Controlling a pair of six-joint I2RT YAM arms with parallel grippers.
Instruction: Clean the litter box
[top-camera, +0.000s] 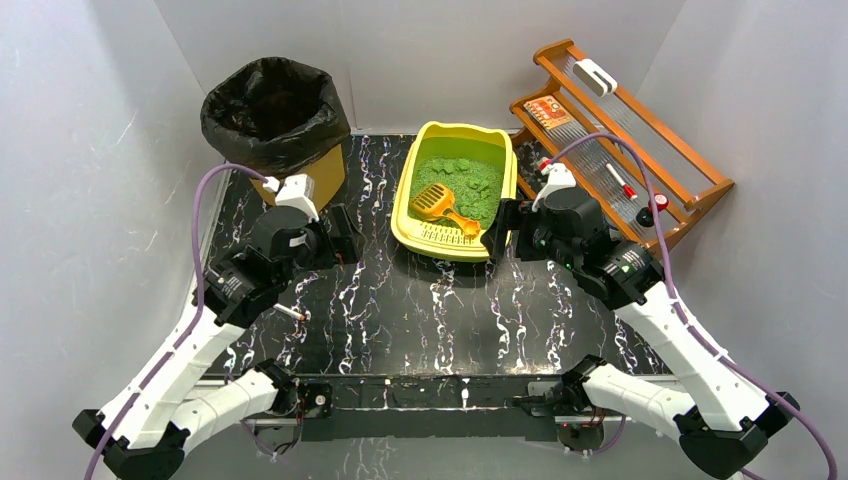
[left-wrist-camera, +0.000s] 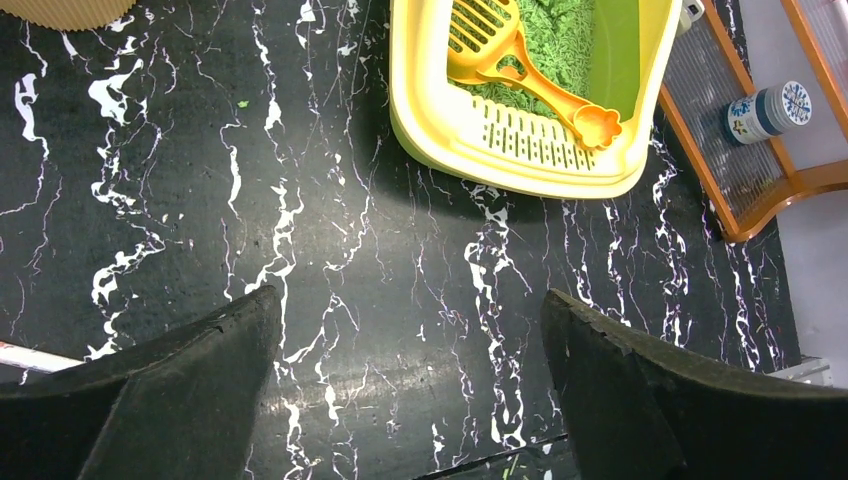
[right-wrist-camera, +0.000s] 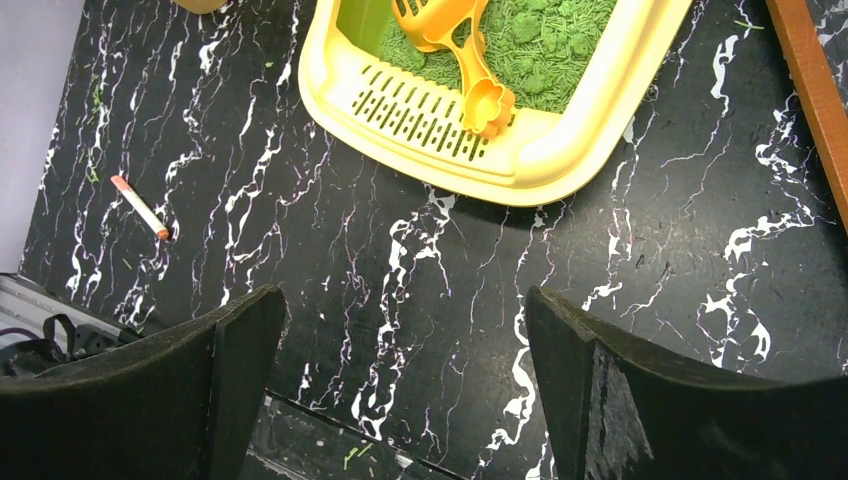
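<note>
The yellow litter box (top-camera: 409, 190) sits at the table's back centre, holding green litter (top-camera: 470, 180), its slotted grate at the near end. An orange slotted scoop (top-camera: 440, 208) lies inside, its handle resting on the grate. The box also shows in the left wrist view (left-wrist-camera: 420, 110) and the right wrist view (right-wrist-camera: 570, 150), with the scoop (left-wrist-camera: 520, 75) (right-wrist-camera: 470, 70). My left gripper (top-camera: 345, 238) (left-wrist-camera: 410, 340) is open and empty, left of the box. My right gripper (top-camera: 503, 232) (right-wrist-camera: 405, 340) is open and empty, beside the box's near right corner.
A yellow bin with a black bag (top-camera: 272, 115) stands at the back left. A wooden rack (top-camera: 630, 140) with small items stands at the back right; a small jar (left-wrist-camera: 768, 108) lies on it. A white and orange stick (top-camera: 290, 313) (right-wrist-camera: 140, 206) lies on the table.
</note>
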